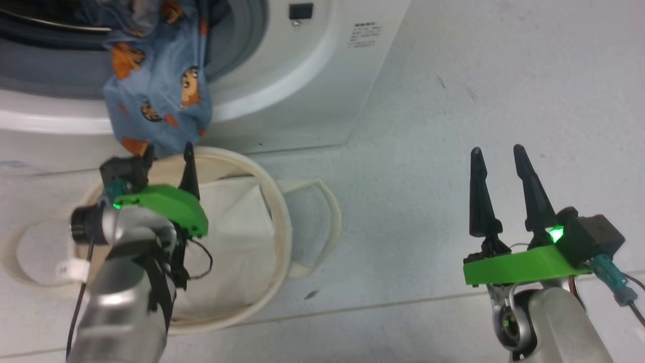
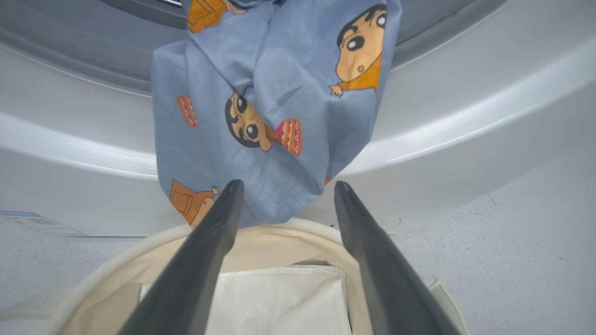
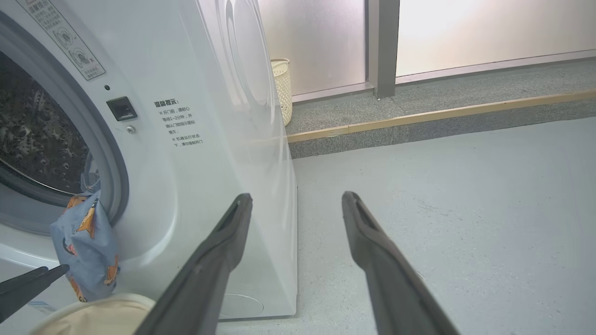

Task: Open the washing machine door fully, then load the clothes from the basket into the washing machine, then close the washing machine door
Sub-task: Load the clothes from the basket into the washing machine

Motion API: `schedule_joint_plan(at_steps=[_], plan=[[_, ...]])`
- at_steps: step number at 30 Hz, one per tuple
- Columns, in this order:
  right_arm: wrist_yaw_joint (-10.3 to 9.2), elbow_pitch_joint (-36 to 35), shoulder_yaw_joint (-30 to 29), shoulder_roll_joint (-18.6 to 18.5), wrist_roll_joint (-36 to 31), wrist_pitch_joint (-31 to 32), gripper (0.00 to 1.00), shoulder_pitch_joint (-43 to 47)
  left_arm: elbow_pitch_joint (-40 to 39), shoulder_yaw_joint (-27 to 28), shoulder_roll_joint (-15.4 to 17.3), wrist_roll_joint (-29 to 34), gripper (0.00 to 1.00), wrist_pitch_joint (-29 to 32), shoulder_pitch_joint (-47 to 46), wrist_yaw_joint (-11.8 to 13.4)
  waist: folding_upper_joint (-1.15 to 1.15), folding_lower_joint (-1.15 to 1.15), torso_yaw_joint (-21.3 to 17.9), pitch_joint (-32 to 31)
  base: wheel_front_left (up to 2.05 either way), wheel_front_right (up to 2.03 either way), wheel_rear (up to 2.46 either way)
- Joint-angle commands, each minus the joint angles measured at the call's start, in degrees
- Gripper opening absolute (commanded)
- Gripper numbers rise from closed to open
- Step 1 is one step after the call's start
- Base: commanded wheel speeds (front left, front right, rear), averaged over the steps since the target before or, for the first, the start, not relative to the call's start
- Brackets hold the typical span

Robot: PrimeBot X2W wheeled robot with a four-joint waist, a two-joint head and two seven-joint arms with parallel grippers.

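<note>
Just ahead of our left gripper's wide-open, empty fingers, the clothes hang half out of the washing machine above the basket, so we reckon they'll slip down into it or get pinched by the door unless pushed in. Our right gripper, also spread and empty, looks from the side at the drum depth that the left wrist view misses.

On the white front of the washing machine, just right of the black latch slot, a printed notice in Chinese is headed "温馨提示:", and "1~2" can be made out beneath it. Above and left of the slot, a pictogram sticker is printed too small to be read.
</note>
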Motion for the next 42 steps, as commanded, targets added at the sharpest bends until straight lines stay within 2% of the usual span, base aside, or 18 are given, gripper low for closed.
schedule_joint_plan(at_steps=[1, 8, 14, 17, 18, 23, 26, 34, 38, 42], plan=[[0.05, -2.0, 1.2, 0.1, -0.2, -0.3, 1.00, -0.6, 1.1, 1.6, 1.8, 0.1, 1.00, -0.3, -2.4, 0.9, 0.00, 0.00, -1.5, 2.2, 0.00, 0.00, 0.00], [0.05, -2.4, 1.6, 0.1, 0.5, -0.3, 1.00, -2.3, 11.1, 4.0, 3.0, -2.3, 1.00, -0.2, -11.6, 3.2, 0.00, 0.00, -2.9, 5.2, 0.00, 0.00, 0.00], [0.05, -3.2, 1.7, 0.1, 0.9, -0.3, 1.00, -3.7, 14.0, 4.5, 5.1, -2.8, 1.00, 0.2, -16.7, 6.5, 0.00, 0.00, -3.6, 7.7, 0.00, 0.00, 0.00], [0.05, -3.4, 1.7, 0.1, 1.1, -0.3, 1.00, -4.0, 14.4, 4.4, 5.7, -3.1, 0.98, 0.2, -18.0, 6.3, 0.00, 0.00, -3.8, 8.4, 0.00, 0.00, 0.00], [0.05, -3.4, 1.6, 0.1, 1.1, -0.3, 1.00, -4.1, 14.5, 4.6, 5.8, -3.4, 0.00, 0.2, -18.3, 5.8, 0.00, 0.00, -3.8, 8.5, 0.00, 0.00, 0.00], [0.05, -3.5, 1.7, 0.1, 1.2, -0.3, 1.00, -4.2, 14.5, 5.1, 5.8, -5.0, 0.00, -0.1, -19.4, 1.0, 0.00, 0.00, -3.3, 8.6, 0.00, 0.00, 0.00], [0.05, -3.4, 1.6, 0.1, 1.1, -0.3, 1.00, -4.2, 13.8, 4.6, 5.6, -4.9, 0.00, -0.2, -19.4, -0.4, 0.00, 0.00, -2.6, 8.1, 0.00, 0.00, 0.00], [0.05, -3.0, 2.0, 0.1, 1.1, -0.3, 1.00, -3.8, 6.1, 6.1, 3.7, -7.5, 0.00, -0.3, -16.0, -8.2, 0.00, 0.00, 0.2, 5.2, 0.00, 0.00, 0.00], [0.05, -2.6, 2.2, 0.1, 1.1, -0.3, 1.00, -3.2, 1.2, 8.0, 3.2, -9.7, 0.00, -0.3, -15.2, -9.8, 0.00, 0.00, 1.1, 4.0, 0.00, 0.00, 0.00], [0.05, -2.8, 2.5, 0.1, 1.2, -0.3, 1.00, -3.1, -6.3, 9.3, 4.2, -8.5, 0.00, -0.3, -15.5, -10.0, 0.00, 0.00, 1.1, 4.1, 0.00, 0.00, 0.00]])
